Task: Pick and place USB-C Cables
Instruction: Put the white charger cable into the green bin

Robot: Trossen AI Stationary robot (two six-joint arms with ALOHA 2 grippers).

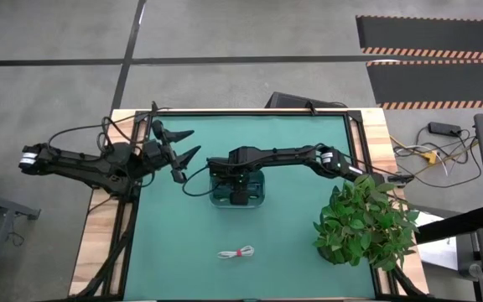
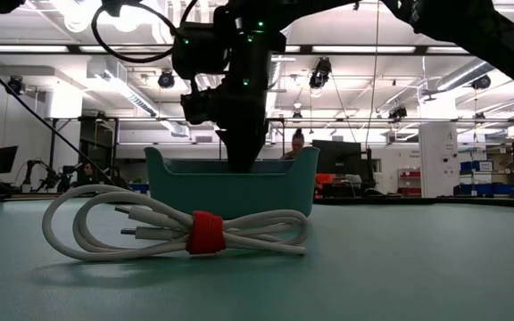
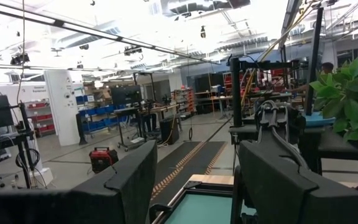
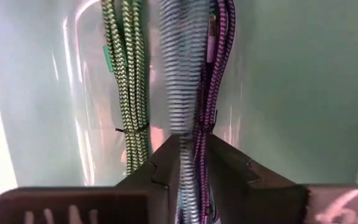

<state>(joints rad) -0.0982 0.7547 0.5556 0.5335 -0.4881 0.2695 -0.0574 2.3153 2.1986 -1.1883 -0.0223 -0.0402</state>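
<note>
The white USB-C cable with a red tie lies flat on the green mat near the table's near edge, with no gripper at it. My right gripper points down into the teal tray and is shut on the teal striped cable. The green cable and the dark blue-purple cable lie in the tray on either side of it. In the low view the tray wall hides the fingertips. My left gripper is open and empty, raised left of the tray. My right gripper pinches the teal striped cable bundle between its two fingers, coming from above and pointing down into the tray. The bundle runs on along the tray floor between the green and dark blue cables. The dark blue cable passes close by one finger.
A potted green plant stands on the table's right side, near the right arm. Black robot wires loop over the mat left of the tray. Open mat lies around the white cable and toward the near edge.
</note>
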